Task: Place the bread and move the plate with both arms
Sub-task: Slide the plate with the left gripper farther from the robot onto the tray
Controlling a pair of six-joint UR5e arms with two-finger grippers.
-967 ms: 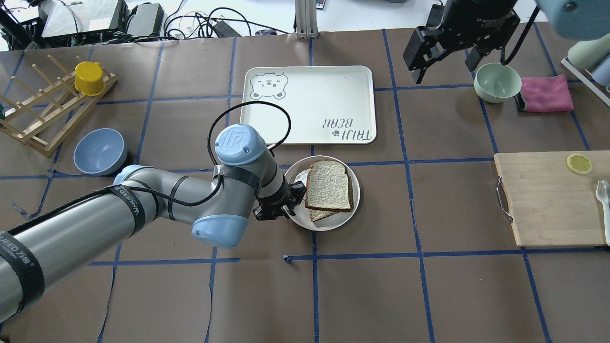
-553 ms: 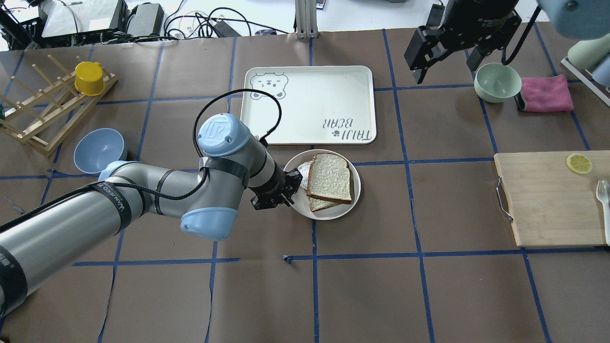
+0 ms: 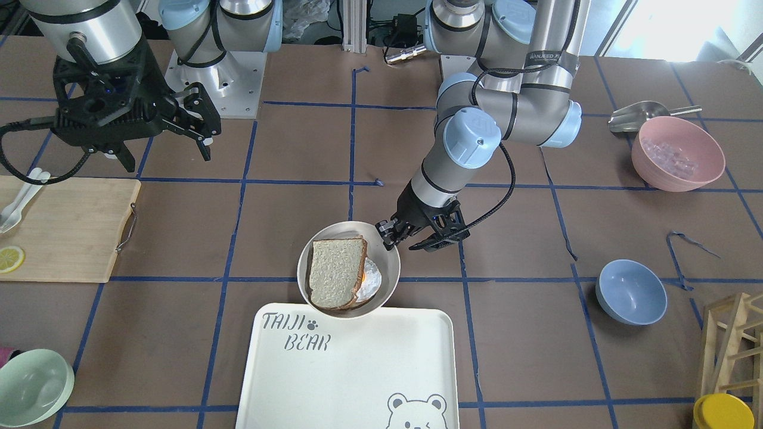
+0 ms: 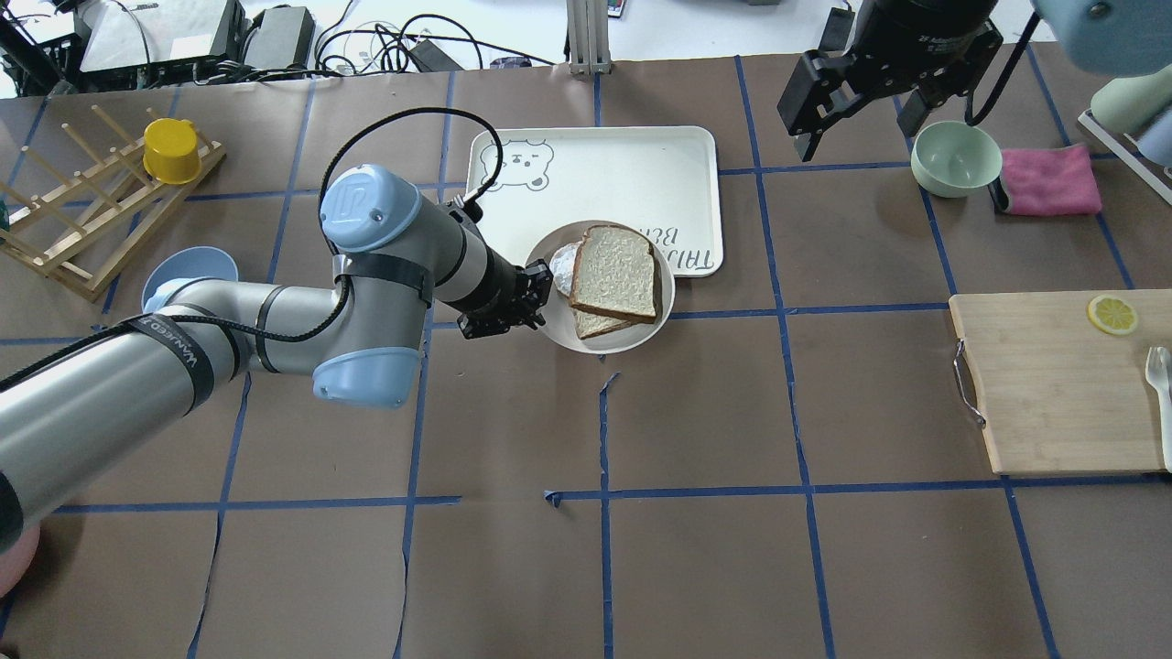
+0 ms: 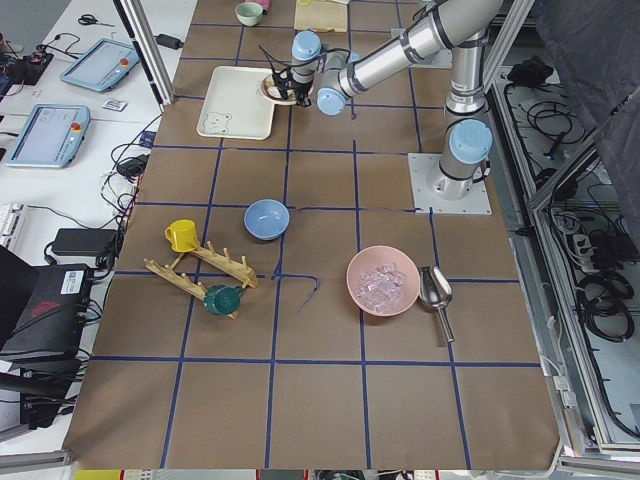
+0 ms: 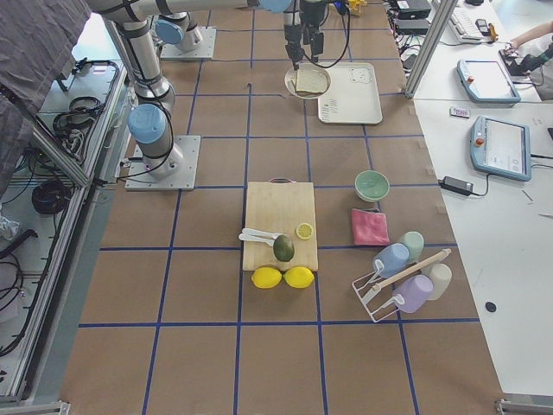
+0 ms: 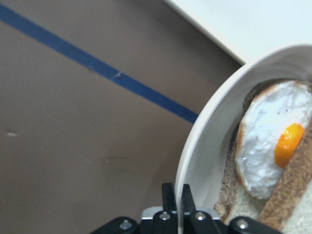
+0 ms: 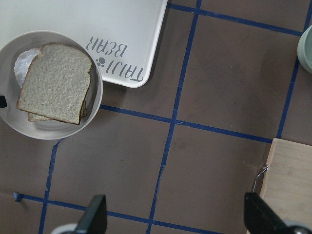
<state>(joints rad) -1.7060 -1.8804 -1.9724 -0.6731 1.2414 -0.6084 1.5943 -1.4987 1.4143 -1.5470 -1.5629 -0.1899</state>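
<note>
The plain bread slice (image 4: 615, 273) lies on top of an egg-topped slice (image 7: 273, 141) in the round cream plate (image 4: 632, 343). My left gripper (image 4: 536, 297) is shut on the plate's left rim (image 7: 204, 141). It holds the plate over the near edge of the bear tray (image 4: 623, 165). The front view shows the bread (image 3: 335, 271), the plate (image 3: 390, 250) and the left gripper (image 3: 387, 235). My right gripper (image 4: 851, 128) is open and empty, high over the far right of the table. Its wrist view looks down on the plate (image 8: 92, 112) and bread (image 8: 56, 83).
A pale green bowl (image 4: 955, 157) and a pink cloth (image 4: 1048, 178) sit at the far right. A wooden cutting board (image 4: 1053, 384) with a lemon slice lies at the right. A blue bowl (image 4: 183, 270) and a wooden rack with a yellow cup (image 4: 169, 151) are at the left.
My left gripper has carried the plate with the bread away from me and slightly left, so it now overlaps the tray's near edge. The right gripper has hardly moved.
</note>
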